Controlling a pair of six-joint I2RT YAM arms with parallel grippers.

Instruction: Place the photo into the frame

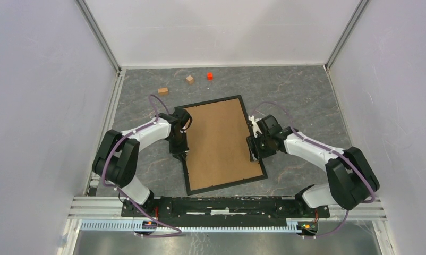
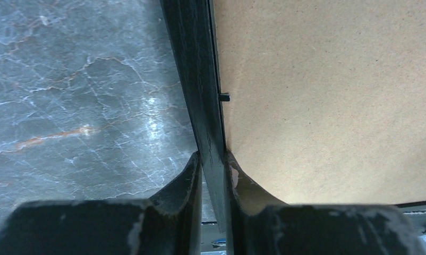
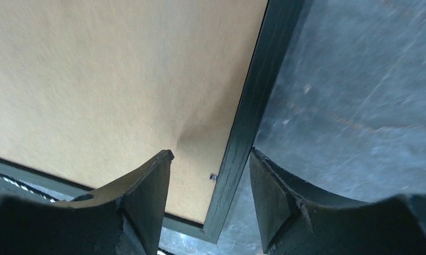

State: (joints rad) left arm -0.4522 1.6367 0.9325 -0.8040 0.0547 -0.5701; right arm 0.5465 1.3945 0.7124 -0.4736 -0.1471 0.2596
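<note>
Frame [image 1: 207, 101]: black and thin-edged, it lies flat in the middle of the table [image 1: 306, 101], between the two arms, a little turned so that its far end leans to the left.
Backing board [image 1: 221, 143]: brown, it fills the frame and faces up.
Tab [image 2: 224, 97]: small and black, it sits at the inner side of the left edge, on the board.
Left gripper [image 2: 213, 159]: its fingers are pressed together on the left edge of the frame [image 2: 197, 79], one finger on the table side and the other on the board side.
Right gripper [image 3: 211, 154]: its fingers stand apart over the right edge of the frame [image 3: 258, 95], with a gap showing only on the board side of the edge.
Wooden blocks [image 1: 163, 91]: two small ones near the far wall, well apart from the frame.
Red block [image 1: 209, 76]: small, it sits just to the right of the wooden ones.
</note>
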